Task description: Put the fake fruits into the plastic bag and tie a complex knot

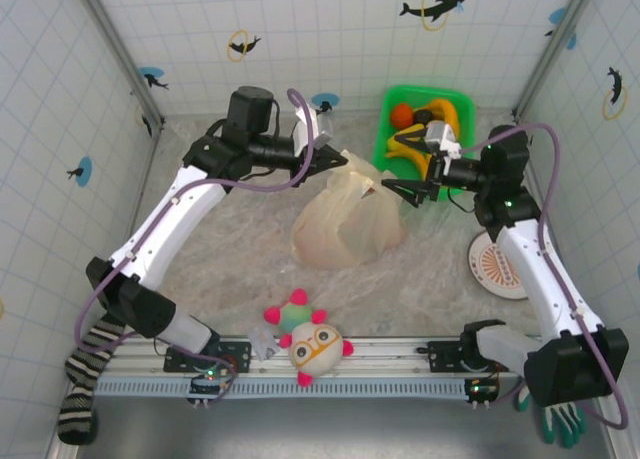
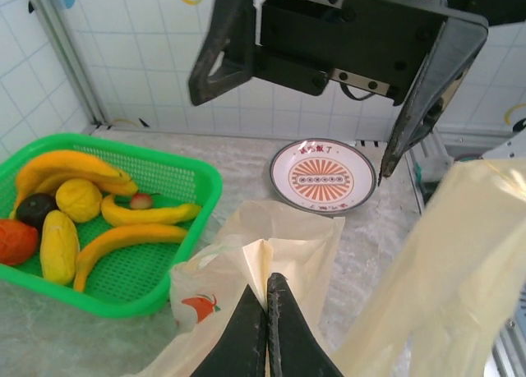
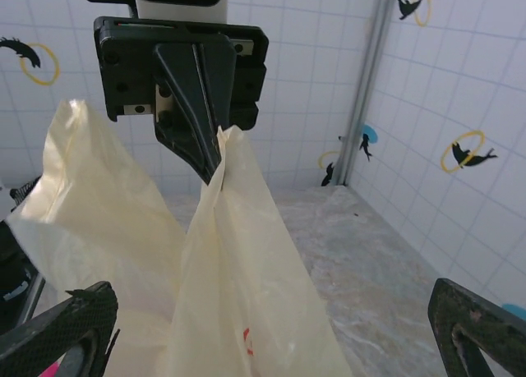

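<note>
Top external: found left gripper (image 1: 343,163) pinched shut on plastic bag (image 1: 345,224) at its top edge, mid-table; right gripper (image 1: 393,192) spread wide beside it, gripping nothing; fake fruits (image 1: 440,109) in green basket (image 1: 383,129). Left wrist: saw fingertips (image 2: 251,328) closed on bag fold. Right wrist: saw bag hanging between wide-apart fingers (image 3: 66,328).

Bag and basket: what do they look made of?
Bag: thin plastic film, pale yellow, translucent and slightly glossy; it creases and drapes softly. Basket: rigid moulded plastic, bright green, probably smooth; its walls and floor are a fine open mesh.
</note>
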Controlling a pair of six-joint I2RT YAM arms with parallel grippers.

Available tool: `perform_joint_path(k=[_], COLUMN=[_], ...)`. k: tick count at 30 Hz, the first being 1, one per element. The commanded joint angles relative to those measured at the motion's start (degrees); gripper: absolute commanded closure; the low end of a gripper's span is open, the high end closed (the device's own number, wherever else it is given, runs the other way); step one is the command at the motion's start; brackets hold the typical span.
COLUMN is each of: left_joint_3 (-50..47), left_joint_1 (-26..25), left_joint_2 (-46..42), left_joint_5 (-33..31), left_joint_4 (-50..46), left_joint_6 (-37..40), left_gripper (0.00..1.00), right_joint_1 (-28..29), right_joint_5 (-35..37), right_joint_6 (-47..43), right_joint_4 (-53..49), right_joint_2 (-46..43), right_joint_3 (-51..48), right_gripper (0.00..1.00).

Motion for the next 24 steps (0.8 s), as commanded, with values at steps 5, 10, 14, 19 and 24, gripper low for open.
perform_joint_path(k=[5, 10, 14, 19, 24], left_joint_3=[5.2, 6.1, 6.3, 6.5, 6.6], left_joint_1=[-0.1, -0.2, -0.2, -0.2, -0.1], left_joint_2=[2.0, 2.5, 2.6, 2.8, 2.6], left_joint_5=[0.9, 1.4, 2.3, 3.1, 2.1], left_joint_4=[-5.9, -5.8, -5.9, -6.1, -4.9], left_joint_6=[7.4, 7.6, 8.2, 8.9, 9.0], left_gripper=[1.0, 1.0, 1.0, 1.0, 1.0], right_joint_1=[5.4, 7.1, 8.7, 11.2, 13.2], right_joint_5=[-1.8, -1.6, -2.0, -2.8, -3.1], right_joint_6=[-3.3, -4.1, -4.4, -4.8, -5.9], right_joint_4=[-4.3, -5.4, -6.0, -7.3, -10.1], right_joint_2=[8.4, 11.8, 14.4, 17.5, 19.7], right_joint_3=[8.0, 10.2, 11.8, 15.3, 17.8], right_gripper=[0.0, 0.06, 0.1, 0.18, 0.37])
